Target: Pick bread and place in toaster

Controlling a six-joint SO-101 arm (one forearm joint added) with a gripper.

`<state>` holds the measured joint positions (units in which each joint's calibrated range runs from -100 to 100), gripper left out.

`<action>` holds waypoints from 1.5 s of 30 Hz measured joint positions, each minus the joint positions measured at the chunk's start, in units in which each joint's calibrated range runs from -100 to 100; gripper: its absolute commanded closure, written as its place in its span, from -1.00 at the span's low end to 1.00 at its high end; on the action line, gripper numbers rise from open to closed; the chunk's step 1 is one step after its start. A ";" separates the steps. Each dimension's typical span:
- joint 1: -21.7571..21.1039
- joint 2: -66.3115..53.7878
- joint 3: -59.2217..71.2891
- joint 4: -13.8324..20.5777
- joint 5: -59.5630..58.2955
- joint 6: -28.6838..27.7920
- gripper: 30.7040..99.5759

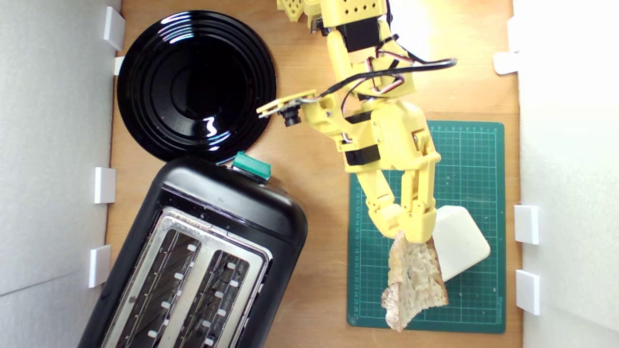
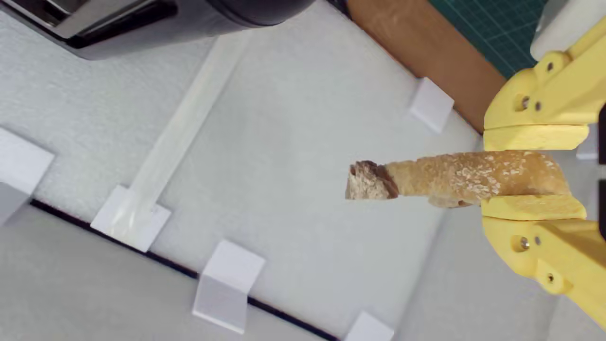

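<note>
Pincer (image 1: pixel 408 237) grips bread (image 1: pixel 415 282) – porous crumb, tan-brown crust.

The yellow gripper (image 1: pixel 411 234) pinches the bread (image 1: pixel 415 282) by its top edge above the green mat (image 1: pixel 476 159), beside a cream block (image 1: pixel 462 241). The toaster (image 1: pixel 203 261) and black plate (image 1: pixel 196 84) lie toward the exterior view's left.

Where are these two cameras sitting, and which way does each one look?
Exterior view: overhead, looking straight down on the wooden table, black two-slot toaster and yellow plastic arm.
Wrist view: mounted on the arm, looking along the yellow hand toward white foam walls.
Shared: the hand pinching the rustic bread slice, and the toaster.
</note>
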<state>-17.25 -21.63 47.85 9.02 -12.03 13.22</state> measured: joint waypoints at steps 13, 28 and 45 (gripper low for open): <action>0.00 -6.89 -25.34 0.80 38.47 7.81 0.28; 3.20 -7.31 -49.10 0.80 60.93 16.66 0.28; 14.74 -7.73 -59.55 -5.86 75.68 32.91 0.27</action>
<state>-2.52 -29.36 -11.70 3.15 63.64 46.13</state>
